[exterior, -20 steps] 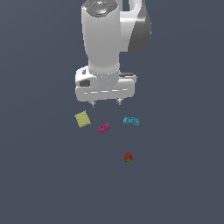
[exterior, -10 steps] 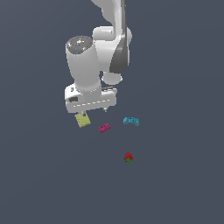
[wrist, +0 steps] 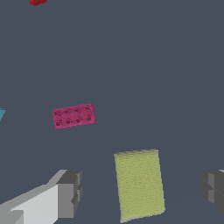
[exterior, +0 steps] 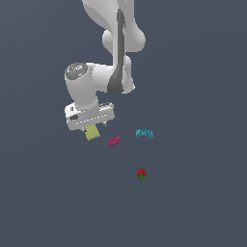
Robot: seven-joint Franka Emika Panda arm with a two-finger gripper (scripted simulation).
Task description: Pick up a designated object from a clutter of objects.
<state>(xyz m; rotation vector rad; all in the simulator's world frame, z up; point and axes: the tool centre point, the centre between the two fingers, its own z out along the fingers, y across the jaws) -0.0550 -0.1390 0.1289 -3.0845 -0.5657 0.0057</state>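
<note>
The yellow-green speckled pad (exterior: 92,133) lies flat on the grey floor, partly hidden under my hand in the exterior view. In the wrist view the pad (wrist: 139,184) lies between my two grey fingertips (wrist: 69,194). My gripper (wrist: 142,190) is open and empty, above the pad. The magenta brick (exterior: 115,141) lies just to the exterior view's right of the pad and also shows in the wrist view (wrist: 74,116). The cyan curved piece (exterior: 144,133) and the red strawberry (exterior: 141,173) lie further right.
The arm's white body (exterior: 113,43) rises behind the hand. In the wrist view, a cyan sliver (wrist: 1,113) and a red bit (wrist: 37,1) show at the frame's edges. The floor is plain dark grey.
The hand has moved toward the exterior view's left and lower, from above the middle of the clutter to over the yellow-green pad. The objects have not moved.
</note>
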